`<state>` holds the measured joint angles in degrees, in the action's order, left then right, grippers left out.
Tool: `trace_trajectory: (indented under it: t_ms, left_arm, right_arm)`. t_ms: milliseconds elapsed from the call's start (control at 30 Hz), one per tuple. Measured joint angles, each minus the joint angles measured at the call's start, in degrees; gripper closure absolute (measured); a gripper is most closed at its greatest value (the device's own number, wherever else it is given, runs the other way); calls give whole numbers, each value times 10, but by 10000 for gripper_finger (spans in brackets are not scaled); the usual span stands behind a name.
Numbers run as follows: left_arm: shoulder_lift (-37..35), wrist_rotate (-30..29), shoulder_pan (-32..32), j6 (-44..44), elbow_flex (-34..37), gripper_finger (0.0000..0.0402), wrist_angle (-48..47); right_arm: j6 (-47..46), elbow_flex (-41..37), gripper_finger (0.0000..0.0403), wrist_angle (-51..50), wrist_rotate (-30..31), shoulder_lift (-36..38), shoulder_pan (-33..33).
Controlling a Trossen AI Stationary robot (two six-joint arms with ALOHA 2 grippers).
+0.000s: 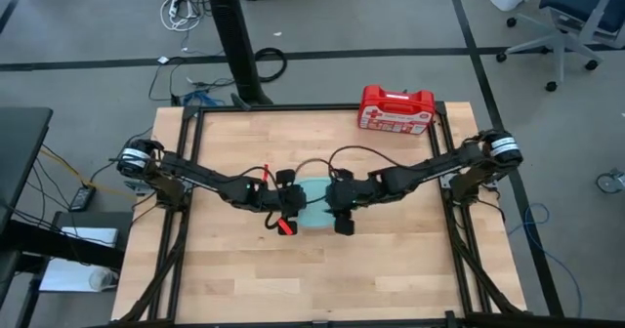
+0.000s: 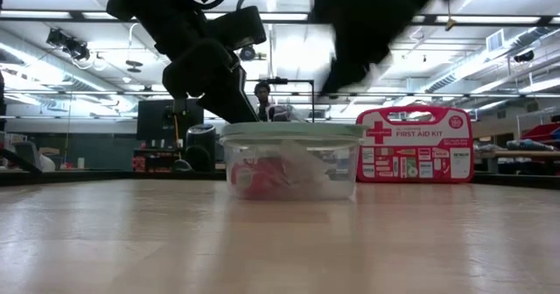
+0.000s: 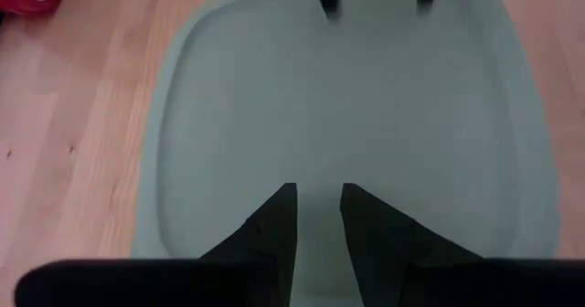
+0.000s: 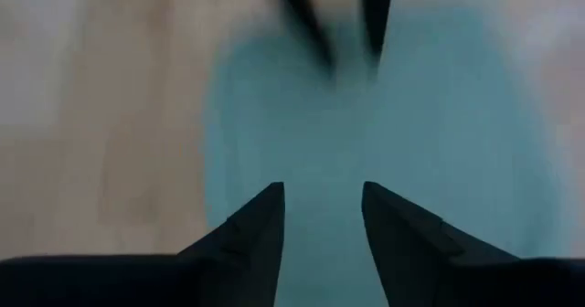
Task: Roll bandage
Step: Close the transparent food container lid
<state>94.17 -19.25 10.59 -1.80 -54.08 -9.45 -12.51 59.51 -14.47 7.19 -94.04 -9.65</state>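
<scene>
- The bandage (image 2: 261, 178) shows as a bright red mass inside the clear plastic container (image 2: 291, 167) in the low view, lying against the container's side next to something pale and crumpled; whether it is rolled or loose cannot be told.
- The bench (image 1: 391, 260) is a pale wooden top in a dark frame, with the container near its middle between the two arms.
- A red first-aid kit (image 1: 395, 108) stands at the bench's far edge, well apart from the container.
- The container's pale green lid (image 3: 366, 115) is on, and both arms meet over it.
- The left pincer (image 3: 318, 217) hangs just above the lid, fingers a narrow gap apart, holding nothing.
- The right pincer (image 4: 322, 217) faces it over the lid, fingers somewhat wider apart, empty.
</scene>
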Motion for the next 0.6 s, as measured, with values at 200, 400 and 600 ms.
trace_trajectory:
  t_ms: [200, 400, 600]
  left_arm:
    - [0, 3, 0, -4, 0, 307, -5]
    - [0, 7, 0, -4, 0, 307, 2]
    - [0, 9, 0, -4, 0, 307, 7]
  right_arm:
    - [32, 21, 253, 22, 18, 13, 0]
    - [-6, 6, 253, 16, -17, -69, 21]
    - [-13, 4, 253, 20, -26, -64, 24]
